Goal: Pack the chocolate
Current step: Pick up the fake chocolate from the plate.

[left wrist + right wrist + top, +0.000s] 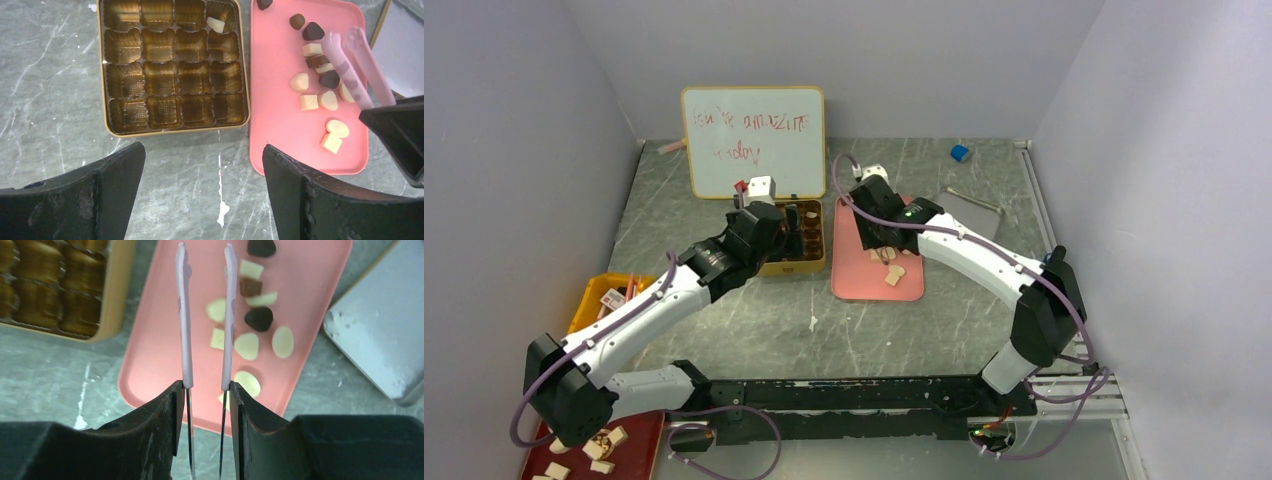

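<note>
**Station status: tongs over the supply tray, box nearly unfilled**

We found the right end effector point(206, 390) clamped on the base of the pink tongs point(183, 315), its jaws pressing the two arms only partway, so the tips stood apart with nothing between them. The tongs pointed out over the pink tray point(280, 100). We judged this the ready posture for a pick, since thin tips reach small pieces better than the broad black fingers could.

The chocolate point(259, 318) lay loose on that tray, dark and pale pieces clustered toward its right half, several just beside or under the tong arms. In the wrist views we could not tell whether a tip touched any piece.

The gold box point(161, 77) sat on the counter point(50, 75) just left of the tray, the two nearly touching, which kept each transfer short. Its far right corner cell held one pale piece point(216, 24); the other cells showed bare.

The left end effector point(202, 165) hung over the counter at the box's near edge, fingers spread wide and holding nothing. We judged it placed to steady the box if needed.
</note>
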